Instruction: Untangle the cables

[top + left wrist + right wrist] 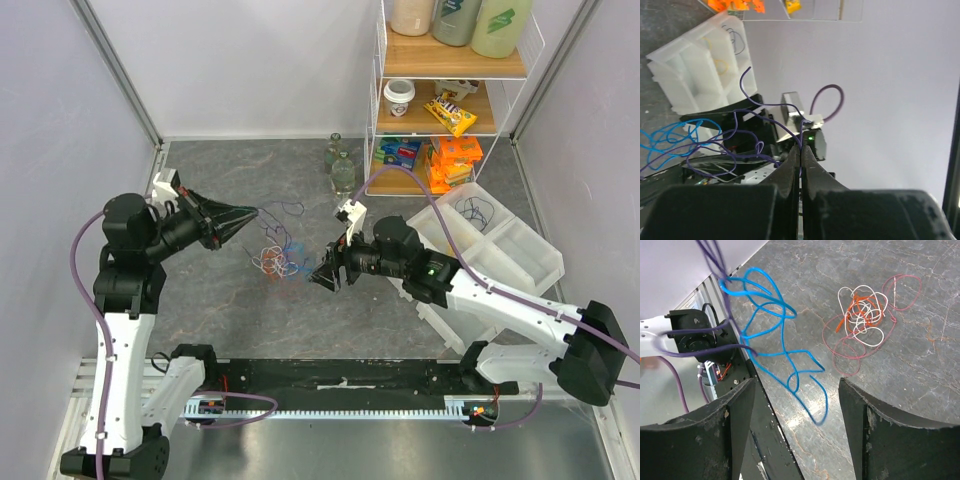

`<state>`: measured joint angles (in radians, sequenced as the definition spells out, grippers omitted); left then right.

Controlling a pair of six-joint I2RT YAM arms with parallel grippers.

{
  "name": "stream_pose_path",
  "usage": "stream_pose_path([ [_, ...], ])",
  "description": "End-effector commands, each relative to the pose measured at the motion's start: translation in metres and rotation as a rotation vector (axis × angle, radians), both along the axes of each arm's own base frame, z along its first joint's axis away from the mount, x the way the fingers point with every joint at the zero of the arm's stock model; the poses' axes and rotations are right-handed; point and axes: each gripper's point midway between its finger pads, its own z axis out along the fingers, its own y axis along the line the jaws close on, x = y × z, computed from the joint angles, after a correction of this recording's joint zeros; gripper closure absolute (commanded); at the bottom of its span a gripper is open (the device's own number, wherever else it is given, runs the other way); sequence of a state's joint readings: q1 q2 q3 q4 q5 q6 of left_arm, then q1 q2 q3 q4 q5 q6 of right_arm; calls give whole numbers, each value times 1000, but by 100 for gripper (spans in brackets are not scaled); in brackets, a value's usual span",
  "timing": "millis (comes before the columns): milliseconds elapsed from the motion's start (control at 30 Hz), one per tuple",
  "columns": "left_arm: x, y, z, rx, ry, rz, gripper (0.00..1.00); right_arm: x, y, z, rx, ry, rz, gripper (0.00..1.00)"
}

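My left gripper (255, 213) (801, 149) is raised above the table and shut on a thin purple cable (747, 97) (290, 208). That purple cable trails down and is caught up with a blue cable (670, 137) (772, 335), whose loops hang in the air well above the tabletop. My right gripper (322, 275) (797, 390) is open and sits close beside the blue loops, its fingers either side of the lowest loop without touching it. A small tangle of white, orange and red cables (862, 315) (275, 258) lies flat on the grey table beyond.
A white compartment tray (553, 262) with a few loose wires sits at the right, under my right arm. A wire shelf (450, 70) with snacks and bottles stands at the back right, with two glass bottles (342, 170) beside it. A black rail (340, 378) runs along the near edge.
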<state>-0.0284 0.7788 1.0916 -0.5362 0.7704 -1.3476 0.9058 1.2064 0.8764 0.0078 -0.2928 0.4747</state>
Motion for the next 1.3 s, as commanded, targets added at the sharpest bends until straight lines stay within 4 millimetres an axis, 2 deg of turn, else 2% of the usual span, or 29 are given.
stream_pose_path([
  [0,-10,-6,41,-86,-45,-42,98,7,1,15,44,-84,-13,26],
  [133,-10,-7,49,-150,-33,-55,98,0,-2,15,72,-95,8,27],
  [200,-9,-8,53,-172,-39,-56,98,2,-2,13,70,-90,-4,36],
  [300,-7,-8,56,-184,-41,-60,98,7,-1,17,73,-100,-23,58],
  [367,-6,-8,58,-185,-48,-59,98,12,-2,19,61,-109,-46,79],
  [400,-6,-8,58,-185,-50,-63,99,15,-4,18,46,-109,-64,95],
  [433,-6,-8,59,-184,-57,-59,98,19,-7,14,20,-104,-95,100],
  [633,-1,-5,61,-167,-84,-29,98,30,-27,14,-6,-119,-208,100],
  [733,1,-2,64,-139,-101,0,98,28,-31,20,-11,-149,-199,98],
  [767,1,-3,64,-139,-100,-6,98,27,-32,23,-7,-162,-191,83],
  [800,2,-4,64,-141,-94,-13,98,26,-33,24,-7,-170,-189,62],
  [833,2,-5,64,-144,-89,-24,98,26,-34,23,-12,-171,-194,53],
  [867,2,-5,63,-144,-84,-26,98,28,-36,21,-21,-178,-204,50],
  [900,2,-5,63,-144,-84,-28,98,27,-38,14,-47,-174,-197,49],
  [1000,0,-4,64,-144,-92,-18,98,22,-38,14,-70,-199,-153,49],
  [1267,-4,-4,65,-148,-91,-21,98,-1,-9,36,55,-228,46,48],
])
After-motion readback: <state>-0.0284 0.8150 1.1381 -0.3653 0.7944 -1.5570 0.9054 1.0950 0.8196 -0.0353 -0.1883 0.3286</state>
